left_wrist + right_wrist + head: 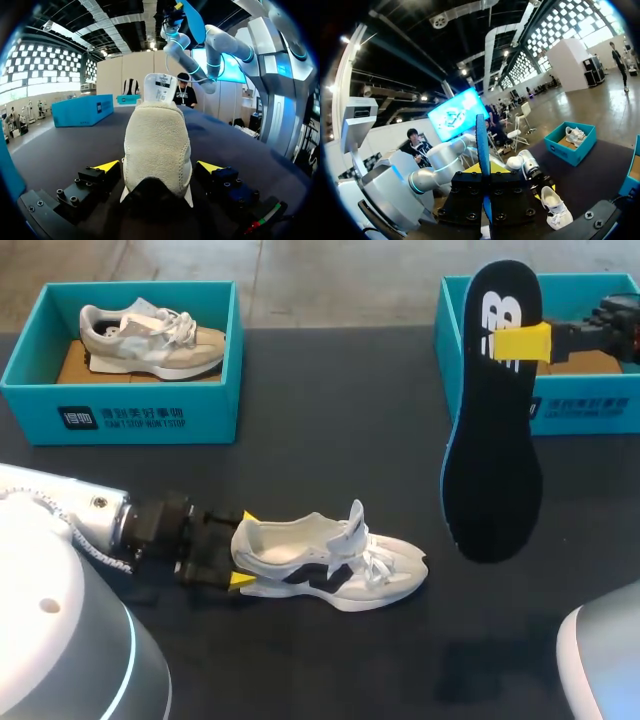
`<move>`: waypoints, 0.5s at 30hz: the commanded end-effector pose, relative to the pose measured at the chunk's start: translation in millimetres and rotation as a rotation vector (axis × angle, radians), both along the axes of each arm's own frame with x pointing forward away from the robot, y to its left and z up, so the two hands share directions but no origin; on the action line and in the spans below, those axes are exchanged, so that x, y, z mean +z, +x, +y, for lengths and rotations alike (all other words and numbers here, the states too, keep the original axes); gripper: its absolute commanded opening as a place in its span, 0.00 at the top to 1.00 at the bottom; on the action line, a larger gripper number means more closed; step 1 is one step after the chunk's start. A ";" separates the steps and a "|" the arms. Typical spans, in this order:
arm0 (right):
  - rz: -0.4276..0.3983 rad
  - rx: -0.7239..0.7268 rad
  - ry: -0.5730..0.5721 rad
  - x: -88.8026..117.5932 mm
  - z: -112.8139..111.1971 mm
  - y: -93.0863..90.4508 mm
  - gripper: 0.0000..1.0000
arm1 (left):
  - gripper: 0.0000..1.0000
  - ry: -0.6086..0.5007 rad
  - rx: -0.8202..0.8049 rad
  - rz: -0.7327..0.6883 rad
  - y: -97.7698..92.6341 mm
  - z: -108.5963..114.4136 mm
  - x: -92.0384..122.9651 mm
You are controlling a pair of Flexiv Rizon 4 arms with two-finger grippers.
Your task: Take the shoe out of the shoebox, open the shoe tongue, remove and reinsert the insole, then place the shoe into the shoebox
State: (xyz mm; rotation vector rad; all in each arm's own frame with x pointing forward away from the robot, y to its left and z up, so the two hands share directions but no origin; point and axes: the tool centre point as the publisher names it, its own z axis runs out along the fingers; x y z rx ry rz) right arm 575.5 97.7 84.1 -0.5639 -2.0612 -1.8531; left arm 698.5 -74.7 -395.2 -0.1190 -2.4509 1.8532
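The shoe (330, 565) lay on its sole on the dark table (330, 440), low and just left of centre in the head view, already out of its box. Its tongue (356, 523) stood pulled up and the mouth gaped. The left gripper (240, 550) came in from the lower left and was closed on the heel, one yellow tip on each side, which the left wrist view bore out. The insole (495, 440) was out of the shoe. It hung upright at the upper right of the frame, dark face to the camera, well apart from the shoe. The right gripper (520, 343) was clamped on it near its upper end.

So the taking-out, the tongue and the removal looked done. The insole had yet to be put back in, and the shoe then had to go into a shoebox, probably the teal shoebox (590, 415) at the upper right behind the insole, which showed no shoe. The other box (120, 415) at the upper left held a second shoe (150, 338).
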 end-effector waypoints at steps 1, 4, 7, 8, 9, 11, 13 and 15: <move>0.002 0.004 -0.005 1.5 1.9 3.1 1.00 | 0.00 0.005 -0.003 -0.016 -5.1 6.3 9.5; 0.002 0.004 -0.005 1.5 1.9 3.1 1.00 | 0.00 0.021 -0.006 -0.028 -7.2 9.8 13.5; 0.002 0.004 -0.005 1.5 1.9 3.1 1.00 | 0.00 0.043 -0.006 -0.035 -8.0 13.5 19.1; 0.002 0.004 -0.005 1.5 1.9 3.1 1.00 | 0.00 0.048 -0.005 -0.035 -7.8 14.5 21.4; 0.002 0.004 -0.005 1.5 1.9 3.1 1.00 | 0.00 0.057 -0.003 -0.034 -7.6 15.3 23.7; 0.002 0.004 -0.005 1.5 1.9 3.1 1.00 | 0.00 0.086 -0.001 -0.035 -7.9 16.1 29.0; 0.002 0.004 -0.005 1.5 1.9 3.1 1.00 | 0.00 0.124 -0.003 -0.044 -7.1 17.1 33.1; 0.002 0.004 -0.005 1.5 1.9 3.1 1.00 | 0.00 0.171 0.002 -0.052 -6.1 18.4 37.2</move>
